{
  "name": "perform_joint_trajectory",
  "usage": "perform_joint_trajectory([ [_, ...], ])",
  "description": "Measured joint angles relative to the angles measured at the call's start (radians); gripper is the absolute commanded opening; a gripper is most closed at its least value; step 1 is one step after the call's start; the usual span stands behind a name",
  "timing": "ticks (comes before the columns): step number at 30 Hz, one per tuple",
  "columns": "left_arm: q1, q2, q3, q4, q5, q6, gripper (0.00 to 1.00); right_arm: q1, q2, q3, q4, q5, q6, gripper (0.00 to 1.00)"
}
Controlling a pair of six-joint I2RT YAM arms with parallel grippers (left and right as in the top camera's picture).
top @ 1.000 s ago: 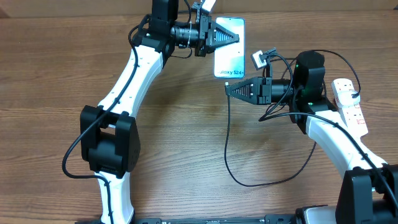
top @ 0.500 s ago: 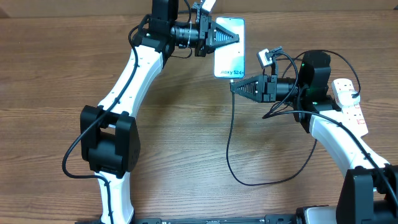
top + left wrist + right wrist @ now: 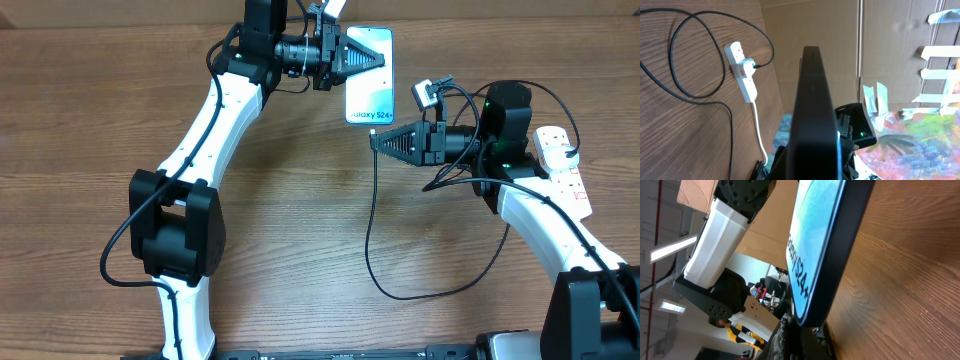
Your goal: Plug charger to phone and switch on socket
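Although not yet seated, charger [image 3: 368, 230]: thin black cable, plug tip pinched in closed right gripper [image 3: 375, 142], just under lower edge of phone [image 3: 372, 95]; contact with port not discernible.
Phone: screen lit and facing up, clamped near upper end by closed left gripper [image 3: 383, 62]; raised clear of table [image 3: 300, 250].
Socket [image 3: 565, 175]: white strip at right side of table, well apart from phone, partly hidden behind right arm; switching judged not yet done.
Cable run: wide loop across table, slack.
Step in hand: judged as insertion of plug tip into port.
Method advised: square tip to port along phone's long axis; advance slowly and straight; brace phone firmly with left gripper against push.
Risk: off-axis entry, phone sliding or tip slipping in grip.
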Motion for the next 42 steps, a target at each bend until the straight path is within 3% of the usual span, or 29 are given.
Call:
perform_joint_trajectory([
  [42, -0.020, 0.000, 0.000, 0.000, 0.004, -0.007, 0.04, 0.000, 0.000, 0.000, 0.020, 0.010, 0.014, 0.04],
])
